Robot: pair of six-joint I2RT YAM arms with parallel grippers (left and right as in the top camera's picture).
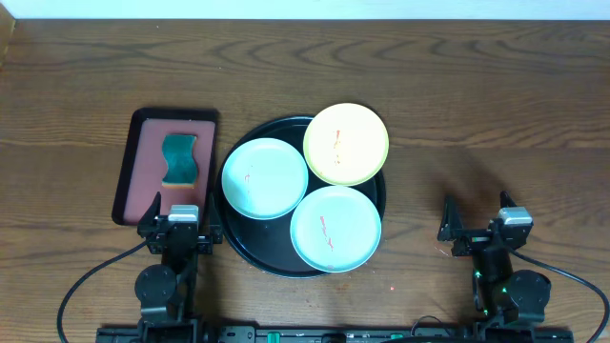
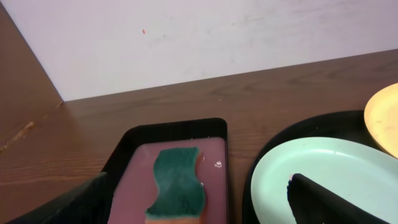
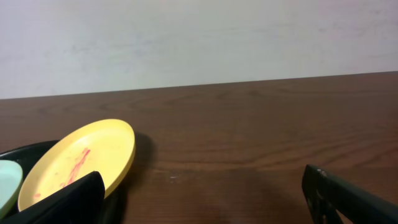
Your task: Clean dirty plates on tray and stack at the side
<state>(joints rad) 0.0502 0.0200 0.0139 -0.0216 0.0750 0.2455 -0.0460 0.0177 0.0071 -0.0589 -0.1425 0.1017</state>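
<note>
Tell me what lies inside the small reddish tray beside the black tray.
In the small tray, a green sponge with wavy sides lies on the reddish floor. The floor under the sponge is covered, and the left claw hides the tray's near edge.

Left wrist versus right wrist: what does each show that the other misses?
Only the left wrist view: the sponge lying in the small tray. Only the right wrist view: the red smear on the yellow plate. Both: the yellow plate, the black tray, some mint plate, perhaps not the same one, and the table.
</note>
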